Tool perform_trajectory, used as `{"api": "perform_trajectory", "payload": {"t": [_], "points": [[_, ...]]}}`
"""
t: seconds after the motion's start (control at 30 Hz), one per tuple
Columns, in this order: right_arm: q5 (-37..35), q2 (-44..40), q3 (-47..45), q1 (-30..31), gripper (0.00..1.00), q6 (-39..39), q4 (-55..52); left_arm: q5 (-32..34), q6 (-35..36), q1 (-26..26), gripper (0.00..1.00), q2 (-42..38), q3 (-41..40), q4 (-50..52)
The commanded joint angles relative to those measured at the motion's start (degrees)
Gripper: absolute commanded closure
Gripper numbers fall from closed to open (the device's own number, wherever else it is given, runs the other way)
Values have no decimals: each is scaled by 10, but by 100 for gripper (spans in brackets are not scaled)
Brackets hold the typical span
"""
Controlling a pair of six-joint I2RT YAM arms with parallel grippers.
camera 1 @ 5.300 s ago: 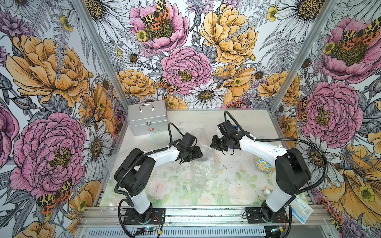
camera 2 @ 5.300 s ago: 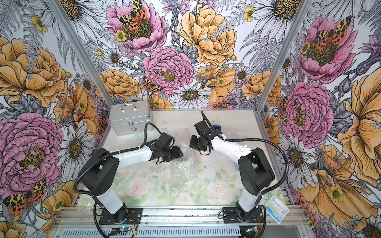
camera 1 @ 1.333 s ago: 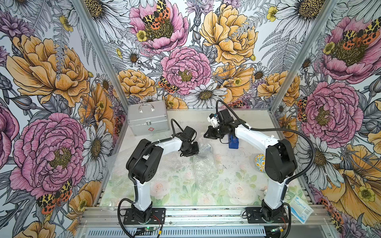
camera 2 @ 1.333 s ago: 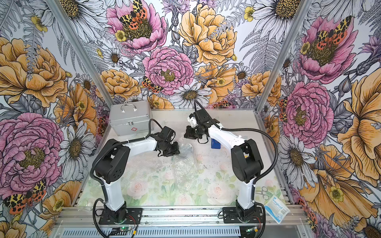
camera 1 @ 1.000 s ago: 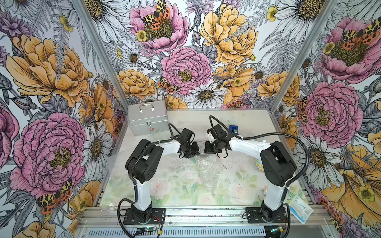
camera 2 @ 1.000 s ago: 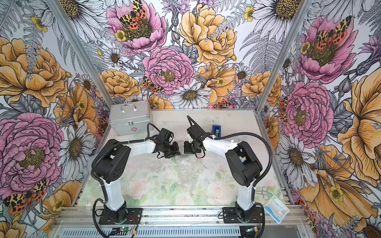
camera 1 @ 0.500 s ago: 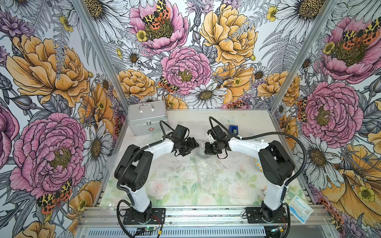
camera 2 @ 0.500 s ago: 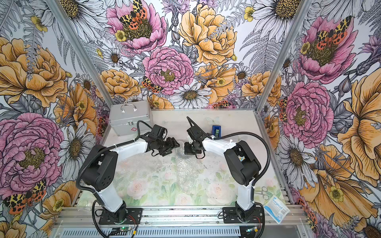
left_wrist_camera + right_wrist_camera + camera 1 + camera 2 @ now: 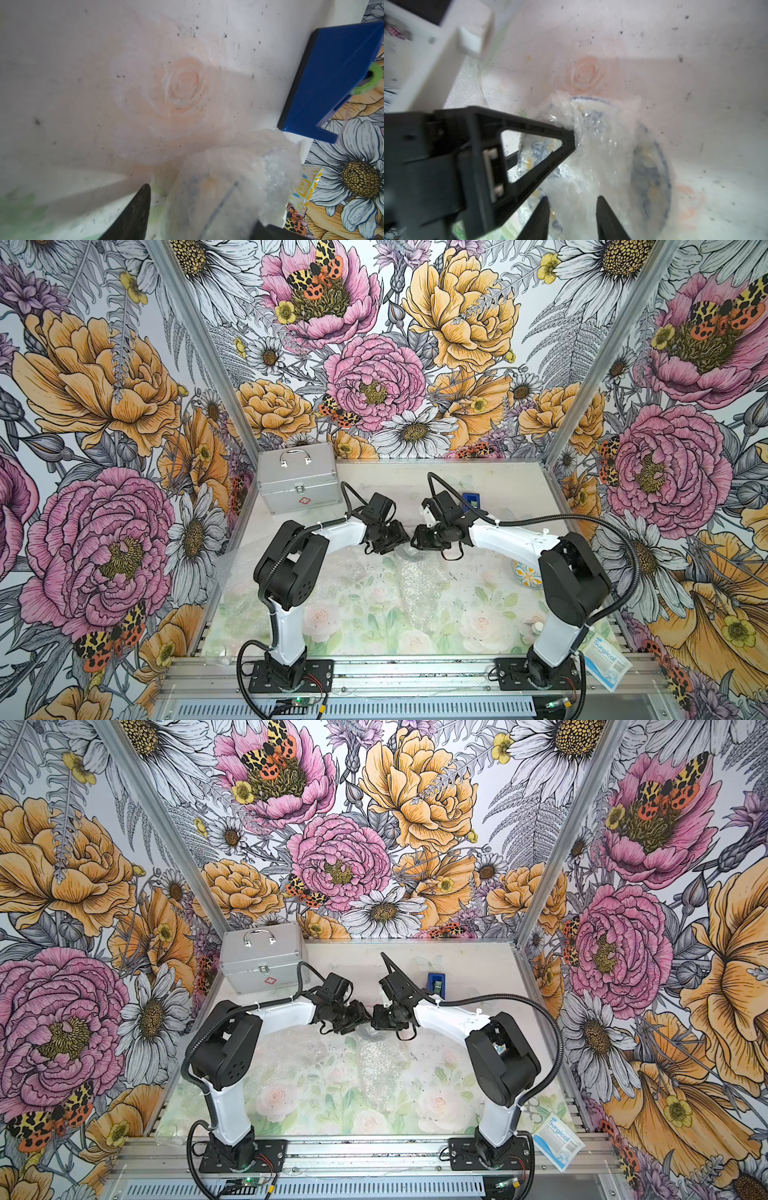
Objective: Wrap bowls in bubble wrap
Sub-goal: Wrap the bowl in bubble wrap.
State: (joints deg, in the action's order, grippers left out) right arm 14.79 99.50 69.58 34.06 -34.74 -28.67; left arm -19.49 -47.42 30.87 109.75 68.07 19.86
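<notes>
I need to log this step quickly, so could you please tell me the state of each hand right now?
Left hand: open, straddling the bubble wrap.
Right hand: open, over the wrapped bowl.

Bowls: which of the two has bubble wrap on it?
The mid-table bowl, draped in bubble wrap; the other bowl sits bare, well to its right.

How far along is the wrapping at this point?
Done: no bowl is fully wrapped. In hand: bubble wrap is bunched over one bowl, its rim showing; left gripper and right gripper, jaws apart, are at it. Left: closing that wrap, then the second bowl, bare beside the right arm.
</notes>
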Motion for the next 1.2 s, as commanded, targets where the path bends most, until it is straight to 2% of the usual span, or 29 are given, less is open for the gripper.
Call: {"api": "perform_trajectory", "payload": {"t": [0.0,0.1,0.13,0.27,0.4,0.53,0.7,0.8,0.83,0.9,1.0,1.17], "points": [[-27,-42,4,3,56,-16,-8,22,8,2,46,-9,-20,10],[-32,-45,16,7,54,-29,-13,23,8,4,46,-9,-23,9],[-32,-41,21,7,56,-34,-13,24,8,7,46,-10,-24,9],[-22,7,54,18,80,-54,-21,25,2,7,46,-18,-24,5],[-30,35,59,43,89,-55,-50,24,-4,5,45,-23,-24,2],[-21,26,12,47,91,-67,-51,26,-16,0,39,-40,-28,-2],[-10,21,-22,21,88,-56,-54,63,-12,-4,20,-120,-29,3],[2,25,-17,7,86,-45,-53,64,9,-10,5,-125,-15,5],[4,26,-15,4,86,-43,-53,52,15,-11,3,-115,-11,-1],[8,29,-10,-1,86,-39,-53,14,31,-15,3,-78,3,-10],[11,30,-6,-4,86,-39,-53,-4,46,-9,3,-29,12,-10],[12,32,-3,-4,87,-40,-53,-2,40,-3,9,-22,-12,-10]]}}
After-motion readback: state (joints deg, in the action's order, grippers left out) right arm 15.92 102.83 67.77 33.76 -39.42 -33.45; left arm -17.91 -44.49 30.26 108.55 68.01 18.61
